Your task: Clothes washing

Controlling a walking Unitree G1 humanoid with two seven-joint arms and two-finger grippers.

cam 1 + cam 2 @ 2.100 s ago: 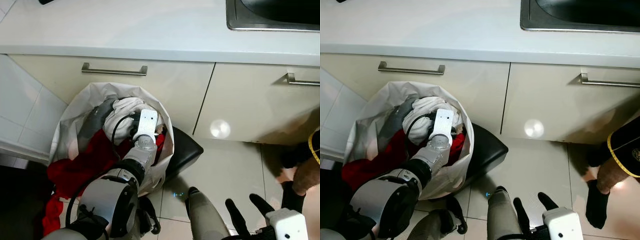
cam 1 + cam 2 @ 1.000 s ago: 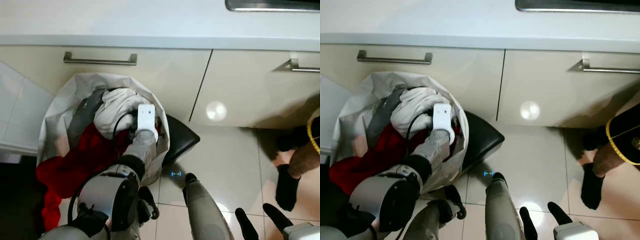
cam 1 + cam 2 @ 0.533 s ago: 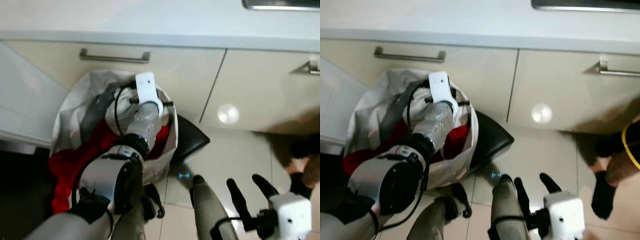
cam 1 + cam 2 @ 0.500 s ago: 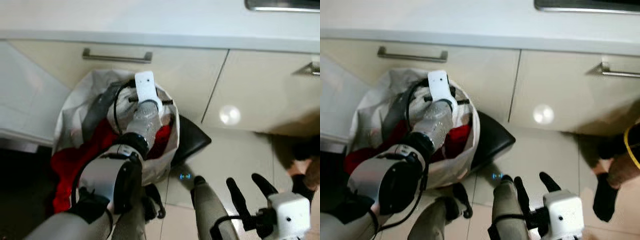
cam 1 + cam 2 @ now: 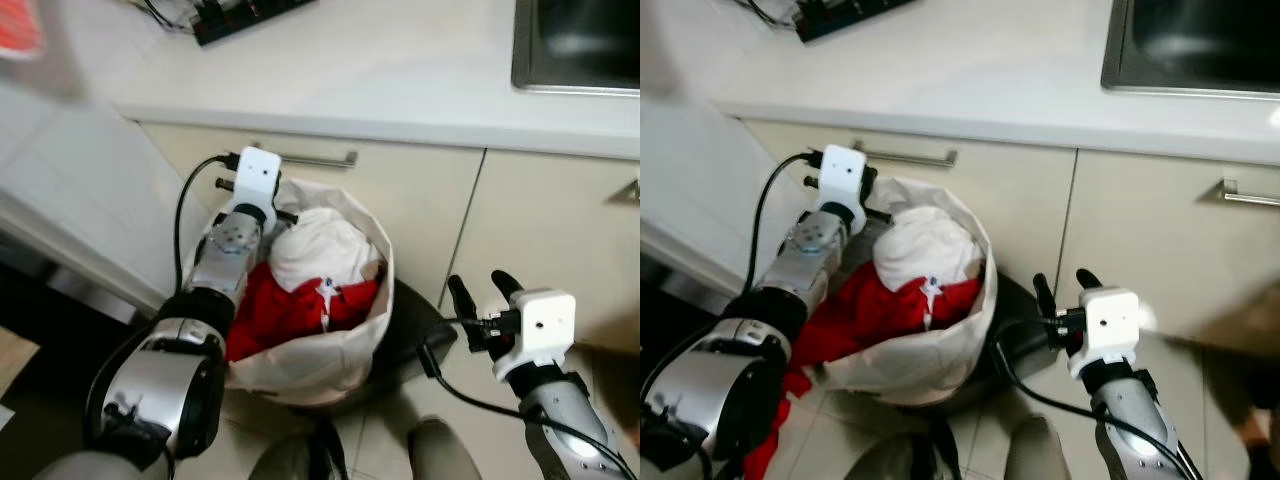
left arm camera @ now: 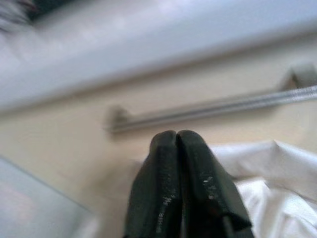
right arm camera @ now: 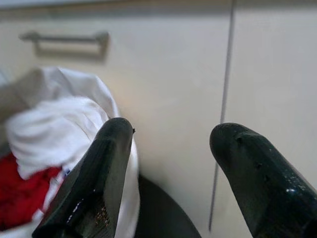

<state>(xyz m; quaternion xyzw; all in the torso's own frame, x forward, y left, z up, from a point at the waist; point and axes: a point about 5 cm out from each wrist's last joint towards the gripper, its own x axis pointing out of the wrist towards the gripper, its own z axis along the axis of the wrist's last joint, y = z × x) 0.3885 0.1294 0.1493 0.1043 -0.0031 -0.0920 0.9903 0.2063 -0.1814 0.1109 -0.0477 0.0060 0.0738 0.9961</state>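
A white laundry bag (image 5: 340, 345) stands against the cabinet front. Inside it a white garment (image 5: 318, 248) lies on top of red clothes (image 5: 285, 305), and some red cloth hangs over the near left side. My left gripper (image 6: 176, 136) is shut at the bag's far left rim, just below the drawer handle (image 6: 208, 110); nothing shows between its fingers. Its white wrist block (image 5: 257, 176) hides the fingers from the head. My right gripper (image 5: 478, 284) is open in the air to the right of the bag, holding nothing.
A pale countertop (image 5: 360, 70) runs above the cabinets, with a sink (image 5: 580, 45) at the right and a black device (image 5: 245, 15) at the back. A dark object (image 5: 410, 335) lies under the bag's right side. A white panel (image 5: 90, 190) stands to the left.
The view has swung up and to the left. My left gripper has come up from among the clothes to the bag's far rim. My right gripper has moved beside the bag.
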